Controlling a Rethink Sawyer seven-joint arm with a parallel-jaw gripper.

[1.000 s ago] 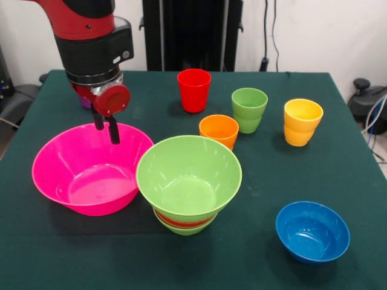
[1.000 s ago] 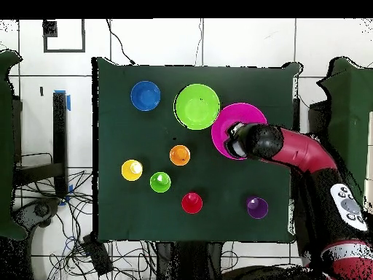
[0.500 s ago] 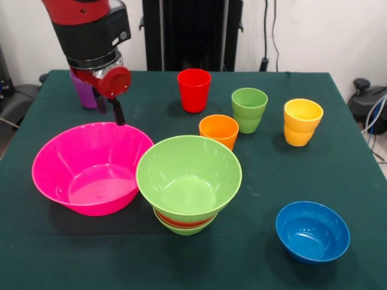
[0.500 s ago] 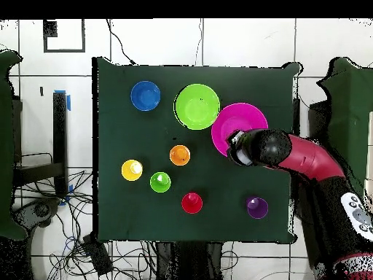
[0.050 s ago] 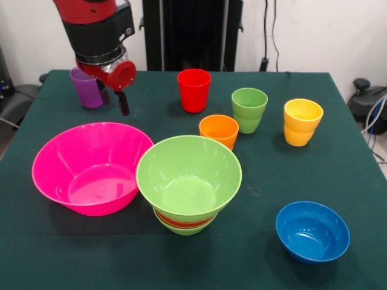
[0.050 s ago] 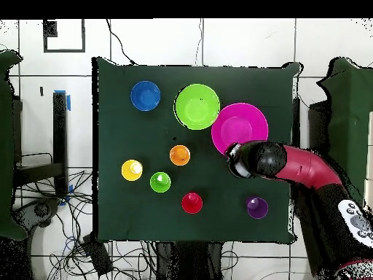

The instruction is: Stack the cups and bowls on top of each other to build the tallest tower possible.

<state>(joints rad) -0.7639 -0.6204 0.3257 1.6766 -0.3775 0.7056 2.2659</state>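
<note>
- No brand, label or legible writing shows on any cup, bowl or on the arm that you can see.
- Your pincer (image 5: 115,99) hangs above the dark green worktop (image 5: 338,139), just beyond the far rim of the pink bowl (image 5: 91,168) and well short of the purple cup (image 5: 86,87); it touches neither.
- Its two dark fingers (image 5: 123,103) point down with nothing between them; they are spread apart.
- The red and black arm (image 6: 299,164) comes down steeply from above in the front view, its red wrist disc facing the camera.
- The tower (image 5: 188,181) stands beside the pink bowl, rims almost touching: a large green bowl (image 6: 197,106) nested on a red-orange bowl (image 5: 181,221) and a smaller green one below.
- The blue bowl (image 5: 312,231) sits alone, well apart from the pincer.
- The red cup (image 5: 194,90), orange cup (image 5: 219,130), light green cup (image 5: 249,109) and yellow cup (image 5: 302,122) stand upright and separate behind the tower.
</note>
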